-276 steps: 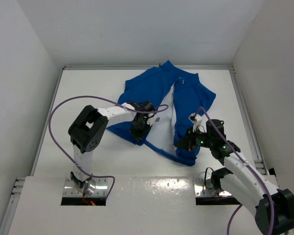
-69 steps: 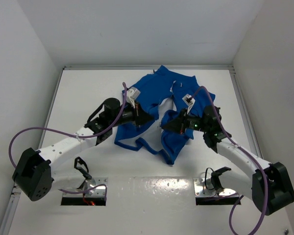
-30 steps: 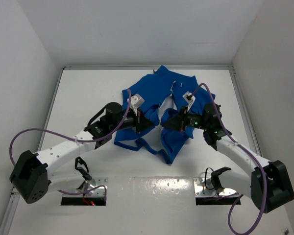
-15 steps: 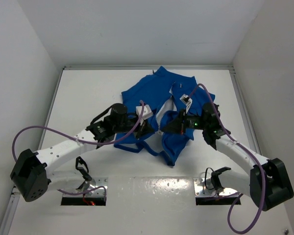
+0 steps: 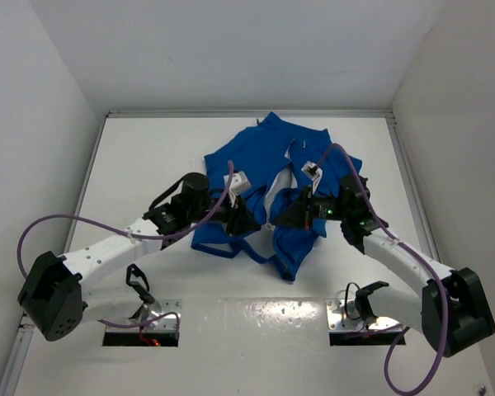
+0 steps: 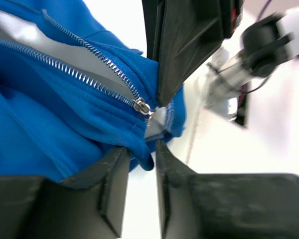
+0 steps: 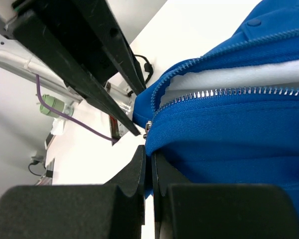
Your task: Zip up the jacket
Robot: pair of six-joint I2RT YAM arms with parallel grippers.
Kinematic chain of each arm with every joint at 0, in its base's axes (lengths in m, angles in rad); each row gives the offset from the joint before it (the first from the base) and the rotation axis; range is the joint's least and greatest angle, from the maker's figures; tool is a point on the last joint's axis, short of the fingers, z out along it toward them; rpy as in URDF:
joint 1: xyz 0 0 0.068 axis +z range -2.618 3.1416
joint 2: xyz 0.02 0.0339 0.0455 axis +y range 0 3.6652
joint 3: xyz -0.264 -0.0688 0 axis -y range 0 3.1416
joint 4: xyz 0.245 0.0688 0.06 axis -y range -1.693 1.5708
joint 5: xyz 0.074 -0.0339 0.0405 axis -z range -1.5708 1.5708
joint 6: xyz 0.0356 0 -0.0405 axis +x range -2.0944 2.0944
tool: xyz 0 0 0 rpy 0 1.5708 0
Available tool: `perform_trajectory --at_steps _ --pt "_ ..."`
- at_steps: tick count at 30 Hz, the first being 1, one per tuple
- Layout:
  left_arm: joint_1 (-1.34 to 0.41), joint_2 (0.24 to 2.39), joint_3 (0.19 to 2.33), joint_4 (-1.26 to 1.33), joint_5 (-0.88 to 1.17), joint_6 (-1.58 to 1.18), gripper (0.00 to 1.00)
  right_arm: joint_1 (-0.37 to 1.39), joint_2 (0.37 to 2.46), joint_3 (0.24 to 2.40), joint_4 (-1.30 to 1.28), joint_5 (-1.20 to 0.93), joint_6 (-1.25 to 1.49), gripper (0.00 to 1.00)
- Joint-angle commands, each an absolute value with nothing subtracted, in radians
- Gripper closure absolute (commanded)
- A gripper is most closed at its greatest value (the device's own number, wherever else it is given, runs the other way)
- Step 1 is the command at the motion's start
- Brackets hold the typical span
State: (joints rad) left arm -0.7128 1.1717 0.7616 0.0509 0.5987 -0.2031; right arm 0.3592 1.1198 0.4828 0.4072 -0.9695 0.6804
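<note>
The bright blue jacket (image 5: pixel 268 165) lies bunched mid-table with its front open and white lining showing. My left gripper (image 5: pixel 246 221) is slightly open, with a fold of the lower hem of the jacket (image 6: pixel 65 129) between its fingertips (image 6: pixel 114 169). My right gripper (image 5: pixel 279 220) is shut on the facing hem edge of the jacket (image 7: pixel 229 134), and its own gripper point (image 7: pixel 149 162) sits just below the fabric. The silver zipper slider (image 6: pixel 142 106) hangs between the two grippers, and both rows of teeth run into it. It also shows in the right wrist view (image 7: pixel 148 127).
White walls enclose the table on the left (image 5: pixel 41 165), right (image 5: pixel 454 148) and back. Purple cables loop from both arms (image 5: pixel 66 221) (image 5: pixel 346 157). Two metal base plates (image 5: pixel 144 318) sit at the near edge.
Both grippers have drawn closer together and risen higher, pulling the two lower front edges of the jacket with them. The hem is more bunched.
</note>
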Motion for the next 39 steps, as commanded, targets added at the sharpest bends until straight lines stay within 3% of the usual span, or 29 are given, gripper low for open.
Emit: perform_trajectory --at_steps 1,16,18,25,27,32,39 --pt "-0.68 1.152 0.75 0.195 0.75 -0.379 0.66 0.364 1.092 0.479 0.503 -0.979 0.684 1.0" --pt "-0.604 1.256 0.719 0.436 0.79 -0.686 0.54 0.365 1.089 0.46 0.6 -0.977 0.753 1.0" --pt "-0.604 1.256 0.71 0.462 0.79 -0.719 0.58 0.367 1.091 0.46 0.603 -0.973 0.752 1.0" --pt "-0.595 1.256 0.701 0.534 0.827 -0.759 0.95 0.367 1.089 0.451 0.6 -0.96 0.761 1.0" --pt "-0.595 1.256 0.701 0.534 0.827 -0.759 1.0 0.367 1.091 0.449 0.6 -0.957 0.75 1.0" --pt "-0.598 1.247 0.701 0.477 0.906 -0.645 1.0 0.367 1.091 0.446 0.589 -0.927 0.75 1.0" --pt "-0.63 1.229 0.753 0.068 0.838 -0.315 1.0 0.364 1.088 0.456 0.45 -0.933 0.709 1.0"
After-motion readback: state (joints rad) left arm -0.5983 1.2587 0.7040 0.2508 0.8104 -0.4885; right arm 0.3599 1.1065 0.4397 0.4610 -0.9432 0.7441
